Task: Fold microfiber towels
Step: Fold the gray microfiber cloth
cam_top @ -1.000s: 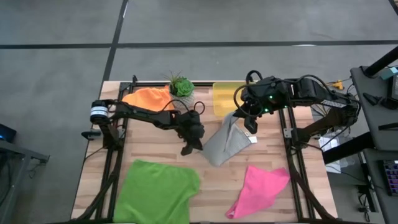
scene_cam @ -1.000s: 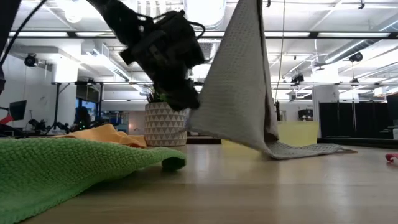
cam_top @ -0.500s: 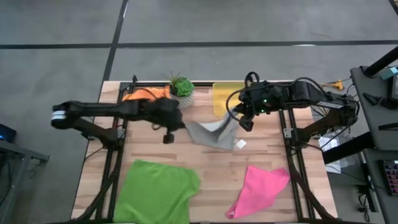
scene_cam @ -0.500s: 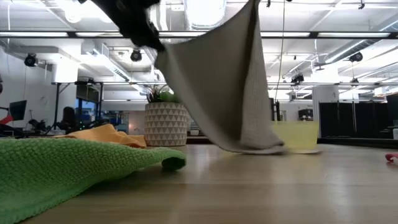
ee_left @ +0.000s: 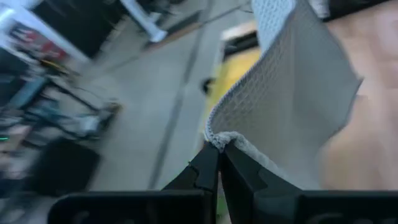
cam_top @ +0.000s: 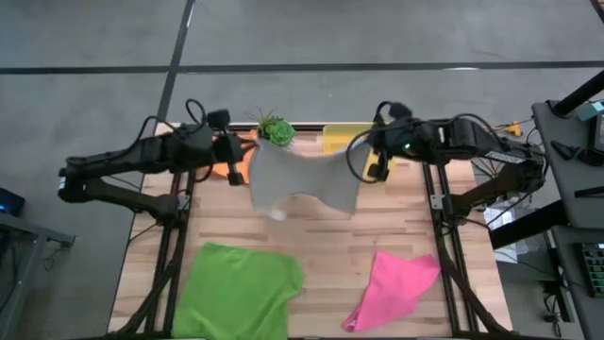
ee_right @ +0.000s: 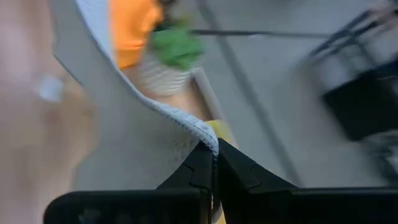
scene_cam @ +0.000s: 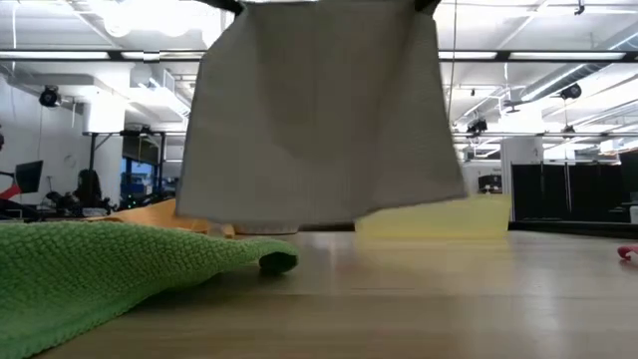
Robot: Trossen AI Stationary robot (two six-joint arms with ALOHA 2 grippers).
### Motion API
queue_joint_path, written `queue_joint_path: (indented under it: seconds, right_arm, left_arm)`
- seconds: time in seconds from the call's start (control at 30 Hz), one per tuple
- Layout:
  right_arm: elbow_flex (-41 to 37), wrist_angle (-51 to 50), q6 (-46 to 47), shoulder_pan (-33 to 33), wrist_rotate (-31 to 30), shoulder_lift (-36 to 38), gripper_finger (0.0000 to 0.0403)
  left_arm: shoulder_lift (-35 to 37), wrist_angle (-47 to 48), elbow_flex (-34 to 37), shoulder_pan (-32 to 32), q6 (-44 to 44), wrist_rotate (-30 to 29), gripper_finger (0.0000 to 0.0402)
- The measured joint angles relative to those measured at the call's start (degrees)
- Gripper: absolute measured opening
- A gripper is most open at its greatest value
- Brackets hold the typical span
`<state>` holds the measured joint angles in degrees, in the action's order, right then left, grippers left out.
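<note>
The light grey towel [cam_top: 302, 184] is held stretched above the far desk [cam_top: 330, 255], one corner clamped by the left tool [cam_top: 236, 161], another by the right tool [cam_top: 371, 170].

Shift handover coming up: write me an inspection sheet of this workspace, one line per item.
Surface: wooden table, bare in the middle.
Job's things: grey towel held spread in the air between both arms; green towel and pink towel flat at the near edge; orange towel mostly hidden at the back.
Clutter: potted plant; yellow bin.
Grippers: left gripper and right gripper each shut on a towel corner.
Cables: loops on the right arm.
Surroundings: concrete floor; nothing seen of people nearby.
</note>
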<state>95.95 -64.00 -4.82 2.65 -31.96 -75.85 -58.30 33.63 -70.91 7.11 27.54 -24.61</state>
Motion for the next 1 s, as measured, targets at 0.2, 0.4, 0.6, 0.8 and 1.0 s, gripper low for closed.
queue_joint_path:
  seconds: [0.2, 0.4, 0.6, 0.8, 1.0]
  right_arm:
    - [1.83, 0.85, -5.26, -0.86, -13.05, 1.6, 0.0008]
    - [-3.78, 1.12, 0.31, -6.9, -17.71, 3.8, 0.0008]
    - [-17.5, 1.17, 15.21, -15.35, -19.02, 7.01, 0.0008]
    - [-30.14, 1.98, 33.11, -25.63, -14.98, 8.45, 0.0008]
    - [-39.86, 9.04, 45.68, -34.44, -6.75, 7.68, 0.0008]
  left_arm:
    - [-6.39, -0.08, -8.27, -3.07, 9.36, -10.8, 0.0]
    - [-11.5, -0.21, -9.67, -9.37, 9.61, -25.06, 0.0]
    - [-14.44, 0.38, -5.09, -16.96, -4.78, -28.16, 0.0]
    - [-16.42, 4.02, 1.71, -26.31, -19.94, -27.74, 0.0]
    - [-19.38, 5.68, 8.84, -33.43, -38.38, -20.02, 0.0]
